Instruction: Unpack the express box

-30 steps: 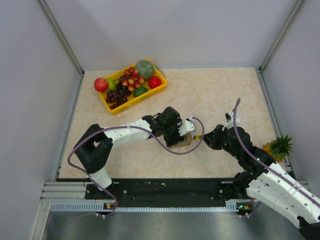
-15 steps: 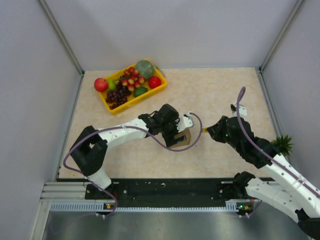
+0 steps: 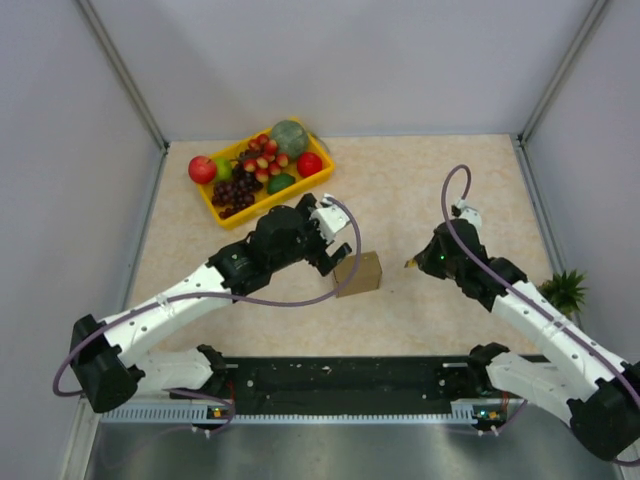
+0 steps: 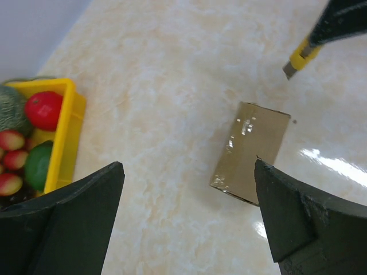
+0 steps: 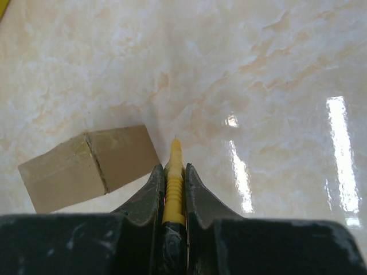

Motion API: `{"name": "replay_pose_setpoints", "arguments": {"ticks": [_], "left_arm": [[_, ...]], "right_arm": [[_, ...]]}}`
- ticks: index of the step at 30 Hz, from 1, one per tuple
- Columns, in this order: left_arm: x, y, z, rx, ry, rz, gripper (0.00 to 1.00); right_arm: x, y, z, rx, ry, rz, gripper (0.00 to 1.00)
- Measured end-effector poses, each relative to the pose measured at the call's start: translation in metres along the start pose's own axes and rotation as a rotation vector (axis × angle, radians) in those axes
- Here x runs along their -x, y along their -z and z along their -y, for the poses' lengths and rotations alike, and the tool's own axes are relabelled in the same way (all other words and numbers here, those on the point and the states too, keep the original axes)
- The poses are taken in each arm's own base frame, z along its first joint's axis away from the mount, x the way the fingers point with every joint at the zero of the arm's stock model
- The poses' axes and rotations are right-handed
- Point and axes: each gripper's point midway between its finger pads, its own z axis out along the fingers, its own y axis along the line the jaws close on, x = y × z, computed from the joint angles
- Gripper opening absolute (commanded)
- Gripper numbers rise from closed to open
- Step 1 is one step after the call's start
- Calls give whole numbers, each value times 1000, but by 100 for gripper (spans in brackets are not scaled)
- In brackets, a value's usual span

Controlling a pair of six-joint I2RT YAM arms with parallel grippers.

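Left fingers: the black fingers [image 4: 74, 212] of the left gripper [image 3: 330, 245] are spread wide with nothing between them.
Right fingers: the right gripper [image 5: 172, 171] is pinched narrow on a slim yellow-handled utility knife [image 5: 174, 153], tip pointing away from the wrist.
Box position: the small brown cardboard express box [image 3: 358, 272] sits flaps-down and closed on the glossy beige marble-patterned table [image 3: 430, 180]. It is just beside the left gripper at its 4 o'clock and touches neither gripper.
Knife to box: in the top view the knife tip is at the box's 3 o'clock, near but apart.
Handling: likely light and stiff but crushable. It will probably skid on the shiny top if pushed from one side.
Where to hold: across two opposite side walls, leaving the dark seam [image 5: 94, 156] on its upper face free for the blade.
Surroundings: the yellow plastic tray of fruit [image 3: 270, 200] is at the box's 11 o'clock, well apart.
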Motion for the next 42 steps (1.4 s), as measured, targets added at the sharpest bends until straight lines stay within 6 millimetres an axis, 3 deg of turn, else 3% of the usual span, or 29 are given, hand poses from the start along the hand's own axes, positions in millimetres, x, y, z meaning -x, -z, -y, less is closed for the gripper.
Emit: {"name": "replay_pose_setpoints", "arguments": {"ticks": [5, 8, 12, 18, 19, 22, 25, 30, 34, 35, 36, 38, 39, 41, 42], "left_arm": [[-2, 12, -34, 223, 134, 16, 99], [-18, 13, -41, 263, 254, -8, 98], [-29, 11, -46, 277, 397, -22, 95], [-44, 4, -40, 264, 498, -65, 95], [-45, 3, -39, 263, 505, -70, 99], [-47, 3, -39, 264, 522, -76, 99], [-48, 4, -40, 269, 537, -71, 99], [-48, 12, -48, 307, 557, -43, 99], [-41, 20, -59, 343, 583, 0, 96], [-41, 21, -61, 347, 589, 9, 92], [-40, 22, -61, 345, 595, 19, 81], [-41, 22, -57, 322, 606, 21, 73], [-41, 21, -51, 289, 606, 17, 60], [-41, 16, -33, 182, 603, -5, 50], [-43, 12, -21, 113, 599, -22, 47]], "right_arm": [[4, -23, 3, 94, -69, -5, 2], [2, -38, 5, 133, -112, -28, 11], [-9, -64, 6, 161, -141, -100, 17], [-36, -81, 13, 145, -154, -192, 42], [-37, -81, 16, 132, -154, -194, 53], [-40, -80, 30, 61, -147, -196, 74], [-37, -73, 51, -61, -128, -190, 84], [0, -50, 64, -187, -95, -89, 86], [33, -32, 55, -183, -92, -5, 81], [39, -29, 50, -172, -91, 3, 78], [43, -27, 45, -156, -88, 7, 71], [48, -28, 34, -116, -80, -2, 66], [48, -29, 29, -97, -76, -14, 56], [42, -39, 15, -54, -56, -64, 49], [40, -41, 11, -44, -47, -75, 41]]}}
